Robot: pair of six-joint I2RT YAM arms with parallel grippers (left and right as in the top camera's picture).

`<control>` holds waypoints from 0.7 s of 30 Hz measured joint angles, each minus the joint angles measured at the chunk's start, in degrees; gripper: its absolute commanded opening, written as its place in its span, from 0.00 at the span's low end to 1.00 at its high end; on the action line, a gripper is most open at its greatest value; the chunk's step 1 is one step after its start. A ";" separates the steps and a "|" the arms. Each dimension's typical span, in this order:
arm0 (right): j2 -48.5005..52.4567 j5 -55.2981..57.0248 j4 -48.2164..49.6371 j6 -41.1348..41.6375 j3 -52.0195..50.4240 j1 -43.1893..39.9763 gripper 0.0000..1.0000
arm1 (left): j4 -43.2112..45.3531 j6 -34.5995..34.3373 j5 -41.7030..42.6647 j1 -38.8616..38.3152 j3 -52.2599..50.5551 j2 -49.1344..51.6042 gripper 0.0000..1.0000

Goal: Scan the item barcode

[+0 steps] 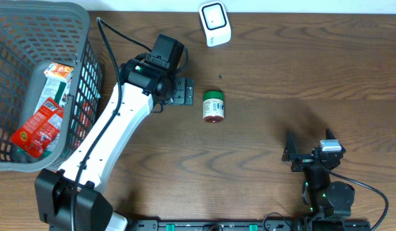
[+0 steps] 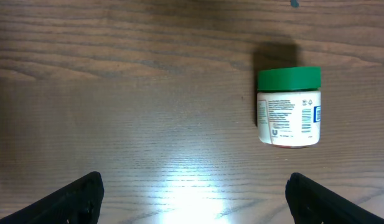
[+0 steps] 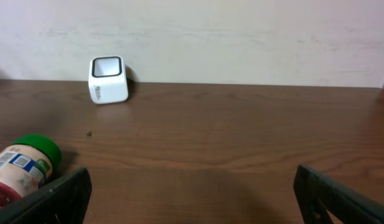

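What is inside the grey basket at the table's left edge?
The basket holds a red packet and a white, green and orange packet beside it. Anything beneath them, or low against the basket's side, is covered.

The jar (image 1: 214, 106) lies on its side near the middle of the table (image 1: 300, 77), the scanner (image 1: 215, 24) behind it at the far edge, and the basket (image 1: 82, 64) with packets (image 1: 40, 125) in it at the left edge.

Left arm (image 1: 101, 138): yours reaches forward, extended diagonally.
Left gripper (image 1: 182, 91): your jaws spread wide, empty.
Right arm (image 1: 326, 186): yours sits folded back.
Right gripper (image 1: 291, 153): your jaws spread wide, empty.
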 measured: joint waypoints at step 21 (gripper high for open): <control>0.00 0.00 0.00 0.02 0.00 0.00 0.99 | 2.97 -0.90 2.10 -0.07 -0.33 0.00 0.93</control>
